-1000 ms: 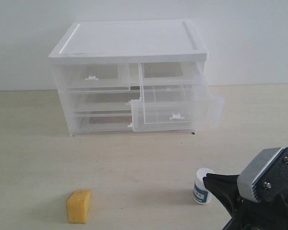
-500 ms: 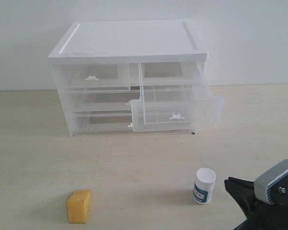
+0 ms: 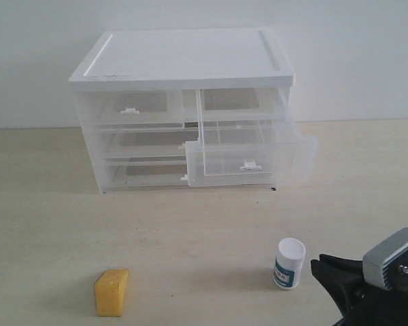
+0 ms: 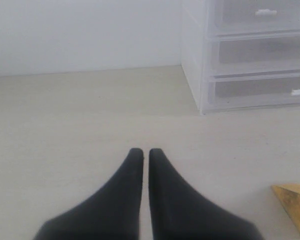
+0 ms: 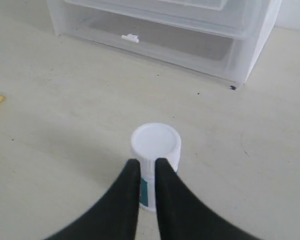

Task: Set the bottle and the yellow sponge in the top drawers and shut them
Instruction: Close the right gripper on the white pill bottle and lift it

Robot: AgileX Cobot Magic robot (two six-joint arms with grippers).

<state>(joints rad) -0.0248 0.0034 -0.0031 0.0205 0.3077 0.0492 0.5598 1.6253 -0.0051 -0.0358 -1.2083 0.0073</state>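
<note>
The white bottle [image 3: 289, 263] with a teal label stands upright on the table, front right. My right gripper [image 3: 319, 266] is just to its right, not touching it. In the right wrist view the gripper [image 5: 148, 164] is slightly open and empty, its tips just short of the bottle [image 5: 155, 150]. The yellow sponge [image 3: 111, 292] lies front left, well apart from both. The left gripper [image 4: 145, 152] is shut on nothing, with the sponge [image 4: 294, 200] off to one side. The right top drawer [image 3: 248, 163] is pulled far out and holds nothing. The left top drawer [image 3: 132, 109] is closed.
The white-topped translucent cabinet [image 3: 183, 61] stands at the back of the table against a white wall. Its two full-width lower drawers [image 4: 260, 52] are closed. The open drawer juts out over the table ahead of the bottle.
My right gripper drew back to the right, uncovering the bottle it partly hid a second ago, then edged slightly back toward it. Bottle, sponge and drawers have not moved.
</note>
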